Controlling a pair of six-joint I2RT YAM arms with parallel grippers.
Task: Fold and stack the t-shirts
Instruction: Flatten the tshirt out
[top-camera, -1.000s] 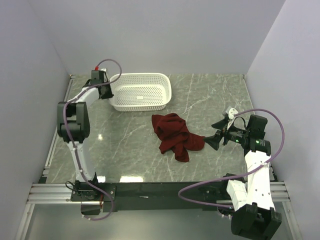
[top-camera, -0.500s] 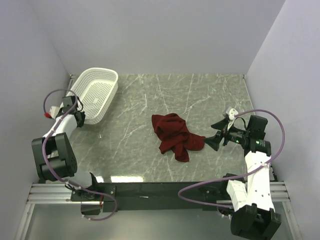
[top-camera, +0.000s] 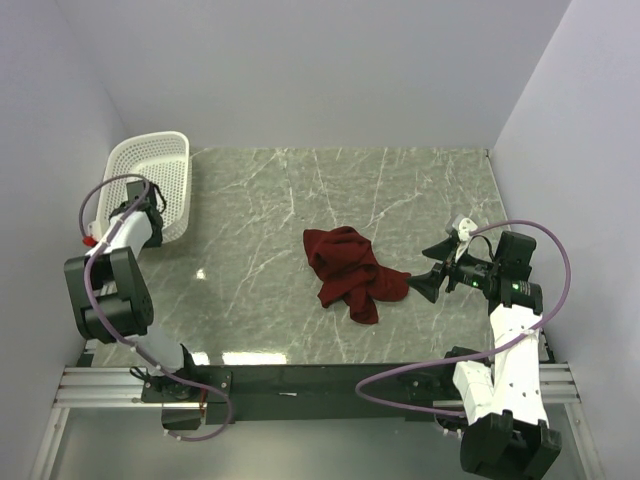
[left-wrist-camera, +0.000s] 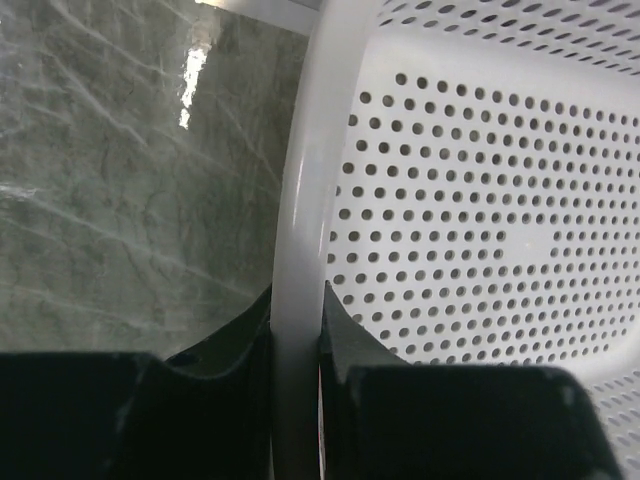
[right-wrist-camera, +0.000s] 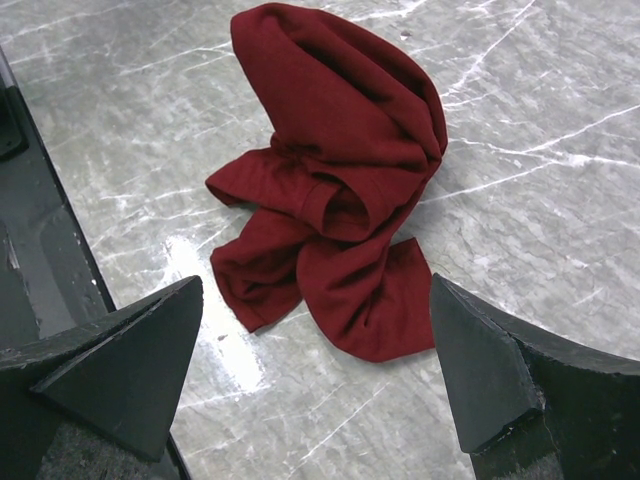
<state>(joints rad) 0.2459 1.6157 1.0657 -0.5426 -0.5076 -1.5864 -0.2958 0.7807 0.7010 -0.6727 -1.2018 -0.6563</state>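
Observation:
A crumpled dark red t-shirt (top-camera: 350, 271) lies in a heap near the middle of the marble table; the right wrist view shows the t-shirt (right-wrist-camera: 335, 185) just ahead of the fingers. My right gripper (top-camera: 428, 268) hovers open at the cloth's right edge, touching nothing; in the wrist view the right gripper (right-wrist-camera: 315, 365) has bare table between its fingers. My left gripper (top-camera: 152, 222) is at the far left, shut on the rim of the white perforated basket (top-camera: 158, 180). The left wrist view shows the left gripper (left-wrist-camera: 297, 318) pinching the basket rim (left-wrist-camera: 300, 200).
The basket lies by the left wall at the table's back left corner. Walls close in the table on the left, back and right. The arm bases and a metal rail (top-camera: 300, 385) run along the near edge.
My left arm has swung the basket from the back middle of the table over to the left wall, turning it about a quarter turn. The right arm and the t-shirt have not moved.

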